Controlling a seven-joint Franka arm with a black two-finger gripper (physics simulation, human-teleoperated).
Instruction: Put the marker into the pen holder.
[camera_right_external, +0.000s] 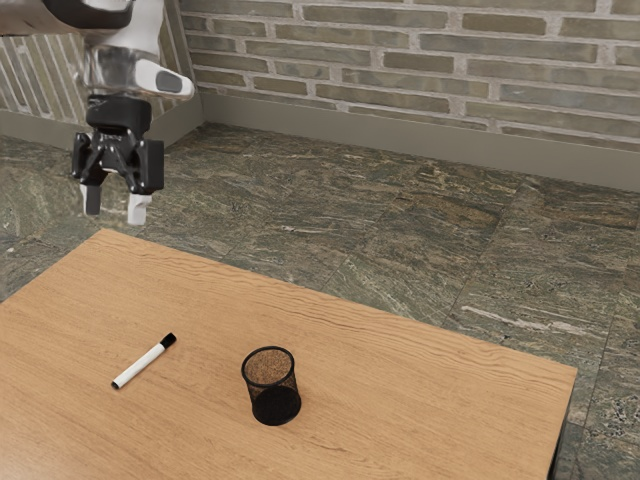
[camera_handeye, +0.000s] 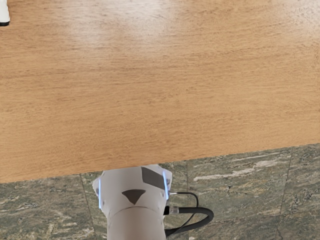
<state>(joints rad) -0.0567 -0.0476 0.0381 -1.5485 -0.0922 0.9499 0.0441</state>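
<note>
A robot arm (camera_right_external: 135, 60) reaches in at the upper left of the exterior view, its black gripper (camera_right_external: 115, 207) pointing down with the two fingers (camera_right_external: 138, 210) spread well apart and nothing held between them. In that view it appears directly above the wooden table's (camera_right_external: 430, 375) far left corner, well apart from the marker (camera_right_external: 144, 363) and the pen holder (camera_right_external: 271, 388). The marker, white-barreled with a black cap, lies flat on the wood, inward from that corner, slanting so that its capped end points toward the long far edge and its other black end toward the near side. The black mesh pen holder stands upright, open end up, to the exterior view's right of the marker and apart from it, between the marker and the table's far right corner. Stone-patterned flooring (camera_right_external: 400, 240) spreads beyond the far edge to a baseboard (camera_right_external: 420, 135) and a brick wall (camera_right_external: 400, 60). In the wrist view, bare wood grain runs to a straight table edge; just past it sits a pale robot base (camera_handeye: 132, 190) with blue light strips and a looping black cable (camera_handeye: 207, 220). A white object with a black end (camera_handeye: 4, 14) is cut off at the wrist view's corner, too little of it visible to name.
</note>
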